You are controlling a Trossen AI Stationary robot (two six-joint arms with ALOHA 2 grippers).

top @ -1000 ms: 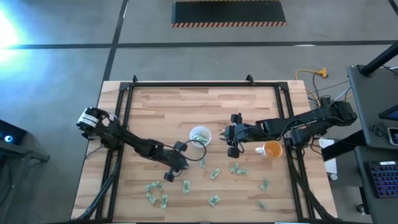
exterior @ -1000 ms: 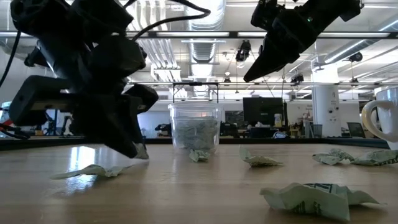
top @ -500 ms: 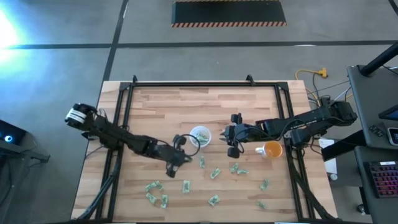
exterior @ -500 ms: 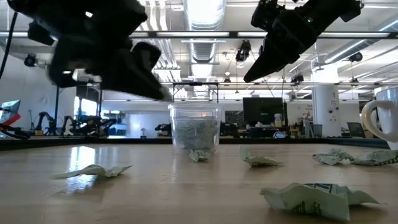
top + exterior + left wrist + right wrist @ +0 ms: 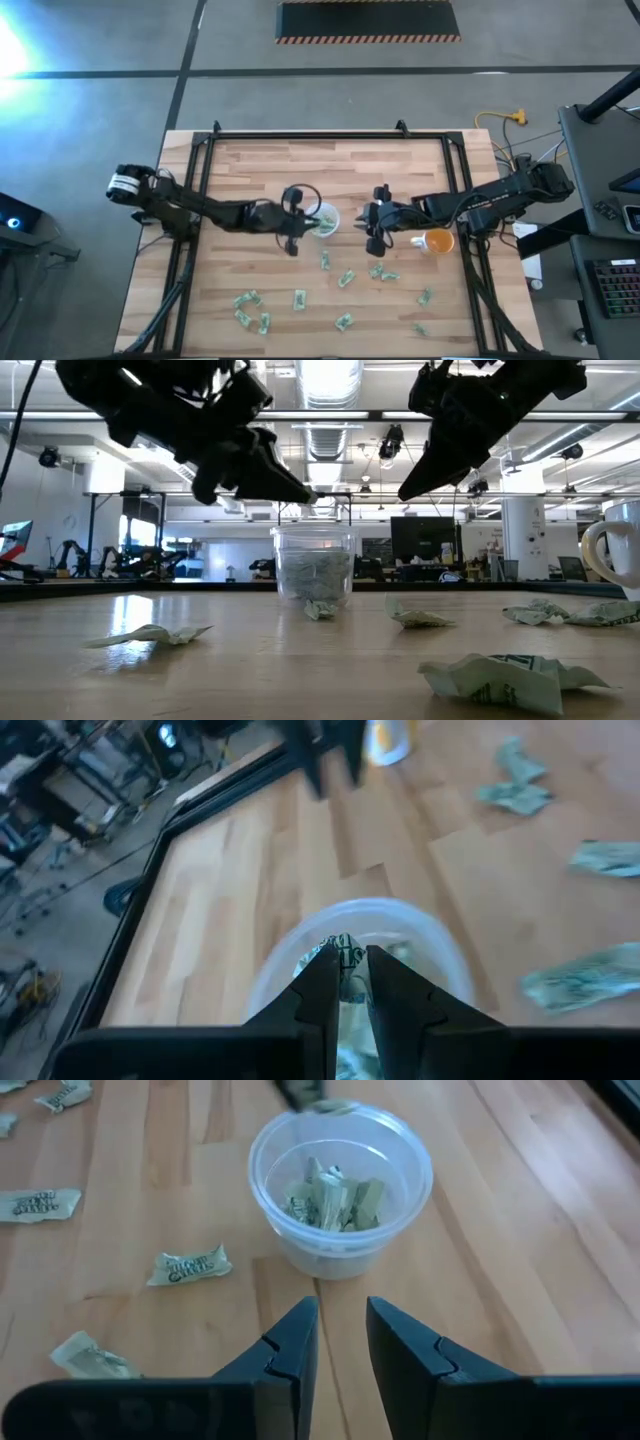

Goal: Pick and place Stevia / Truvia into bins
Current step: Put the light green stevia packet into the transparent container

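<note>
A wooden bench [image 5: 260, 170] with a black frame stands on a grey floor. An orange cup [image 5: 438, 241] sits near its right edge. A yellow cable [image 5: 497, 119] lies on the floor beyond the far right corner, beside a dark desk.

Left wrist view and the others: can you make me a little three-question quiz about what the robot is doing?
1. True or false: the left gripper holds a sweetener packet over the translucent cup.
2. What stands by the right arm? A) orange cup B) bowl C) bottle
3. Fill in: loose packets lie on the wooden ____.

Key: 1 true; 2 A; 3 table.
</note>
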